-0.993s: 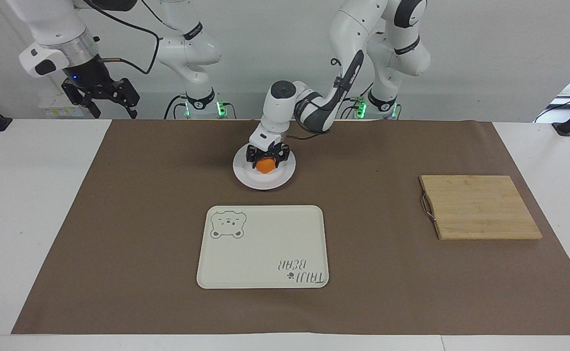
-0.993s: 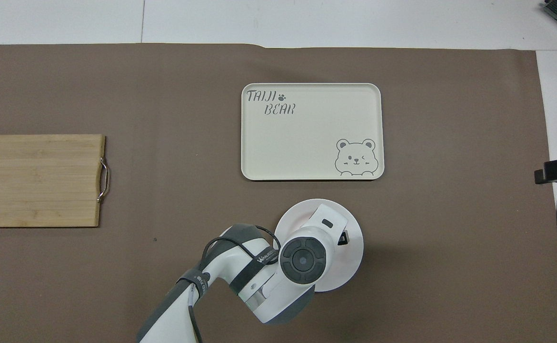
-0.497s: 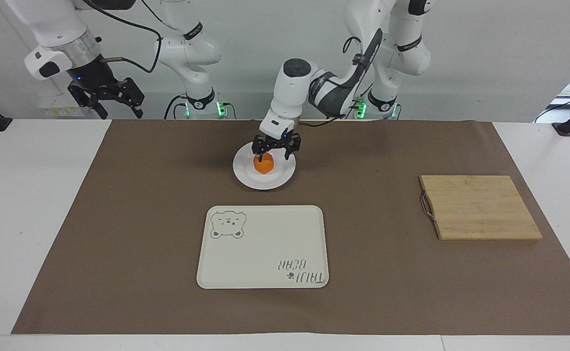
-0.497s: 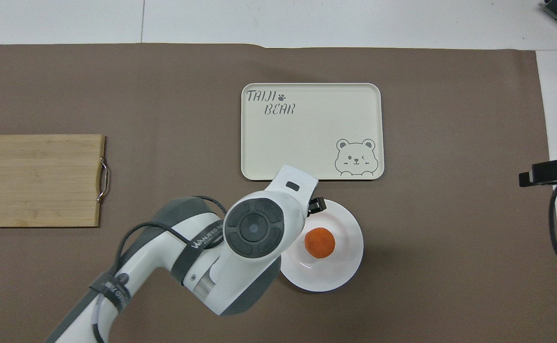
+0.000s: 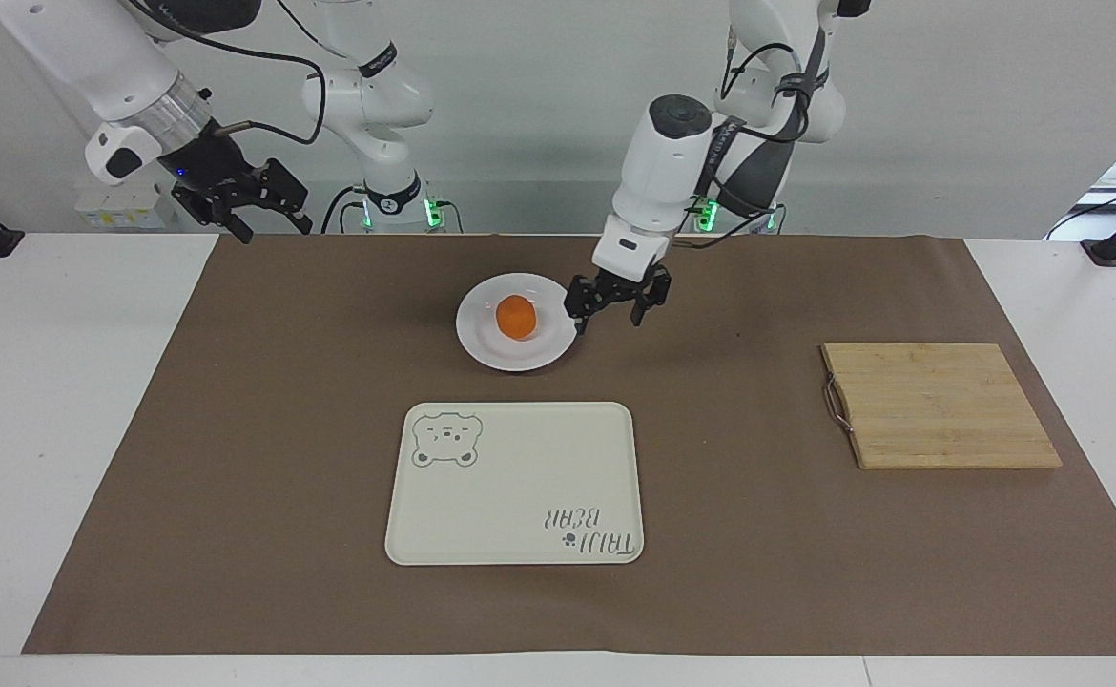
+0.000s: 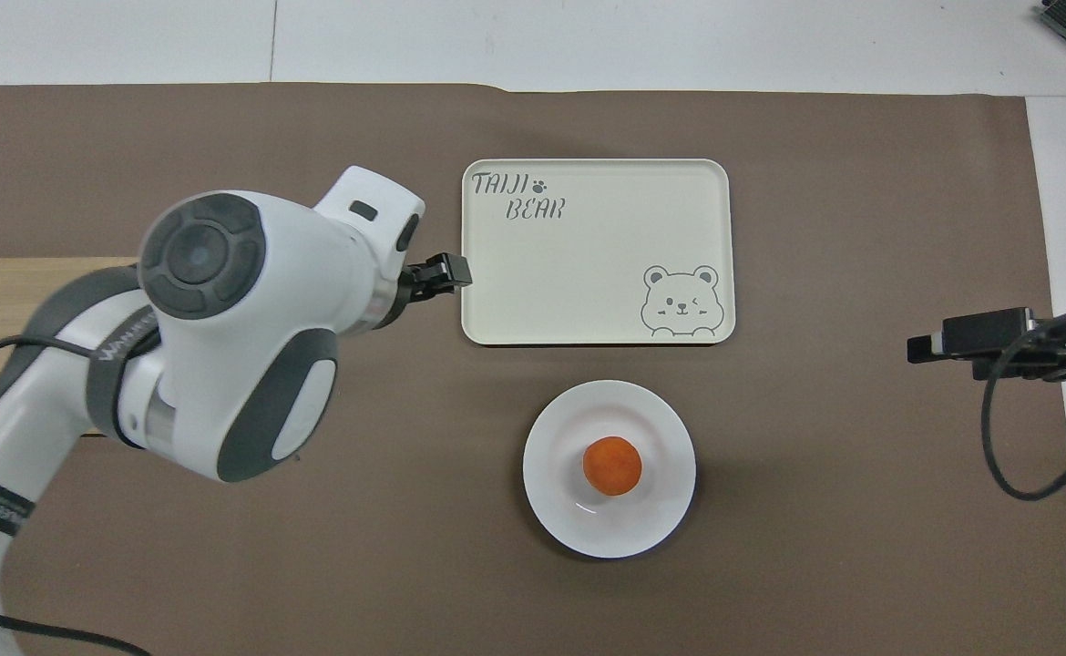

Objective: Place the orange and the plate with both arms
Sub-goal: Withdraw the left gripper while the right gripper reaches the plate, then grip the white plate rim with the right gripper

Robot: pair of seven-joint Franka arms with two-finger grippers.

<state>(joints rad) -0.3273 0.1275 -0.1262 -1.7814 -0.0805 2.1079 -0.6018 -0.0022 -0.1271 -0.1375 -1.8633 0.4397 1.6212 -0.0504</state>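
The orange (image 5: 516, 316) lies free in the middle of the white plate (image 5: 482, 340), which rests on the brown mat; they also show in the overhead view as the orange (image 6: 612, 466) on the plate (image 6: 661, 510). My left gripper (image 5: 608, 314) is open and empty. It hangs above the mat well away from the plate, toward the left arm's end, and shows in the overhead view (image 6: 446, 273). My right gripper (image 5: 269, 224) is open and empty, held high over the mat's edge at the right arm's end, and shows in the overhead view (image 6: 934, 342).
A cream tray (image 5: 520, 477) with a bear print lies on the mat, farther from the robots than the plate. A bamboo cutting board (image 5: 940, 405) with a metal handle lies toward the left arm's end. The left arm hides part of the board (image 6: 5, 282) from above.
My left gripper let go of the orange on the plate, rose and swung away toward the left arm's end. My right gripper came a little lower and closer to the mat.
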